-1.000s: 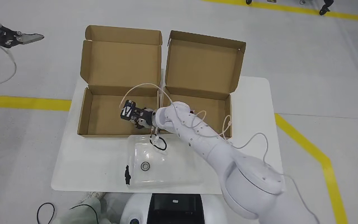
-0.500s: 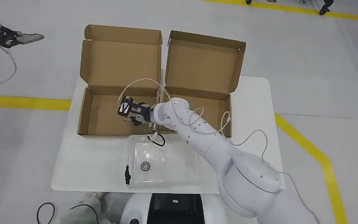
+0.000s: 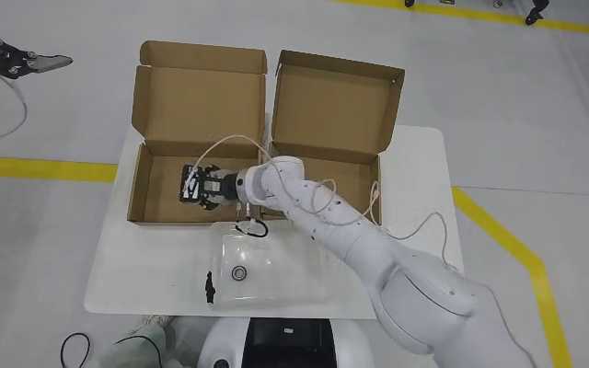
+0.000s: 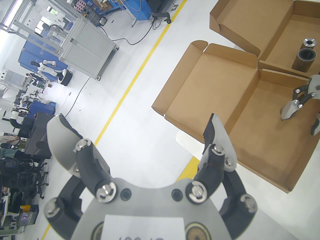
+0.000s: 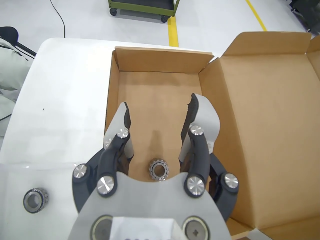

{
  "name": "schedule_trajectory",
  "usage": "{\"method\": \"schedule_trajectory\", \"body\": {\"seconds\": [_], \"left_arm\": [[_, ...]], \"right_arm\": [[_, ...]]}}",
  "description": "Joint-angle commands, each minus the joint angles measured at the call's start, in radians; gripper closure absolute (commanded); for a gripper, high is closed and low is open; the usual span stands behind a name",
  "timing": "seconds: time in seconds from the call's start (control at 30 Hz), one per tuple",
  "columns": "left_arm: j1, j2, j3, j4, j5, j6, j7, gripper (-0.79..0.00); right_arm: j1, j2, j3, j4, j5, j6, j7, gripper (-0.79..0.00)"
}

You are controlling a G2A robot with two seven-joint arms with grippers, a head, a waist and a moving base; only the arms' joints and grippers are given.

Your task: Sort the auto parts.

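1. The right claw point(image 5: 160, 103) hangs above the left-hand box point(image 3: 135, 189), centre-left of the top view. Its fingers are spread wide and grip nothing.
2. A bearing point(image 5: 158, 169) lies on the box floor well below the claw, apart from both pads. Its bore faces the wrist camera. Judgement: this part is delivered, and the step in hand is the pull-out.
3. The left claw point(image 4: 137, 123) is released and empty, over the floor and well apart from the table point(image 3: 405, 184).
4. Left to sort: a second bearing point(image 3: 239, 272) in the clear tray point(image 3: 294, 271), lower centre of the top view, and a small black part point(image 3: 210, 289) near the tray's lower-left corner.
5. The right-hand box point(image 3: 331, 106) holds a dark sleeve point(image 4: 305, 59) and a silver sleeve point(image 4: 309, 43), just beside each other. Bearings therefore seem to belong in the left-hand box.
6. To do it well: rise straight up before swinging, and keep the fingers spread so no pad nudges the bearing. Clear the box's near wall, then straddle the tray bearing, centred.
7. Risk: a knocked bearing may roll, and the tray's clear wall is hard to judge.
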Motion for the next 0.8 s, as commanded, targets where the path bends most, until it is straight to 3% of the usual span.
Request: {"method": "schedule_trajectory", "body": {"seconds": [0.0, 0.2, 0.43, 0.57, 0.77], "left_arm": [[0.000, 0.000, 0.000, 0.000, 0.000, 0.000, 0.000, -0.785], [0.000, 0.000, 0.000, 0.000, 0.000, 0.000, 0.000, -0.785], [0.000, 0.000, 0.000, 0.000, 0.000, 0.000, 0.000, -0.785], [0.000, 0.000, 0.000, 0.000, 0.000, 0.000, 0.000, -0.785], [0.000, 0.000, 0.000, 0.000, 0.000, 0.000, 0.000, -0.785]], "right_arm": [[-0.031, 0.037, 0.032, -0.086, -0.014, -0.010, 0.031, -0.437], [-0.197, 0.164, 0.176, -0.393, -0.067, -0.039, 0.203, -0.496], [-0.532, 0.306, 0.430, -0.850, -0.116, -0.140, 0.429, -0.508], [-0.687, 0.350, 0.525, -1.033, -0.119, -0.204, 0.513, -0.511], [-0.813, 0.387, 0.596, -1.170, -0.117, -0.261, 0.539, -0.493]]}}
